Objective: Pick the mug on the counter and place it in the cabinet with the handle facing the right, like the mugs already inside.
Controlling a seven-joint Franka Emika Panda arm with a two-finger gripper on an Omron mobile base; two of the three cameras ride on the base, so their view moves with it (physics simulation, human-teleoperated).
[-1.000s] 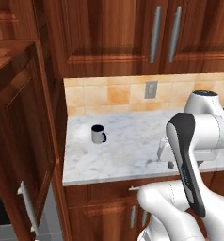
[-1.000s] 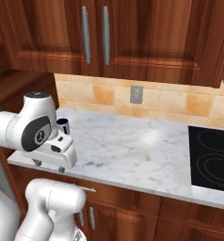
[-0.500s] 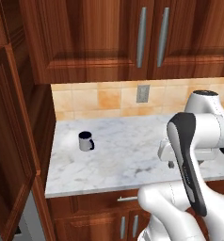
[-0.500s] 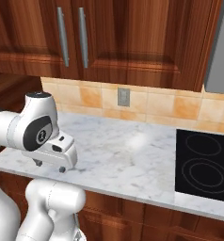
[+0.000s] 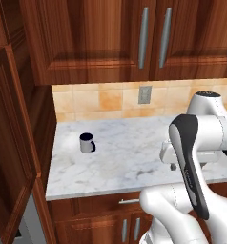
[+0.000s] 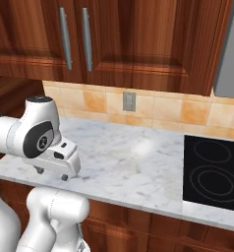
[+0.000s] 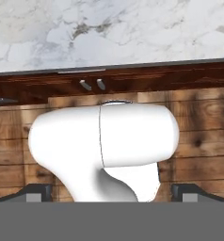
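The mug [image 5: 87, 142] stood upright on the tabletop [image 5: 129, 162], near the left end and closer to the back wall than to the front edge. Its dark handle [image 5: 92, 145] pointed to the right and slightly forward in the left base view. Nothing touched the mug.

The pincer [image 7: 112, 192] hung at the front edge of the tabletop, well to the right of the mug, and pointed downward. In the hand view its two finger tips [image 7: 37, 192] stood wide apart at the bottom corners, with nothing between them: the pincer was spread and empty. Beyond them lay the marble top [image 7: 109, 33], the drawer fronts [image 7: 189, 77] below it, and a wood floor [image 7: 203, 136].

In the left base view the hand [image 5: 172, 155] showed beside the arm's dark-striped link, low over the marble. In the right base view the hand [image 6: 57, 160] sat just above the near left part of the tabletop [image 6: 133, 167].

The cabinet's door [image 5: 10, 162] stood at the left side of the left base view, swung toward the camera. The upper cabinets [image 5: 134, 38] with silver bar handles hung over the tabletop. A wall outlet [image 5: 144, 95] sat on the tiled backsplash [image 5: 96, 101]. A black cooktop [image 6: 213, 172] lay at the right end of the tabletop in the right base view.
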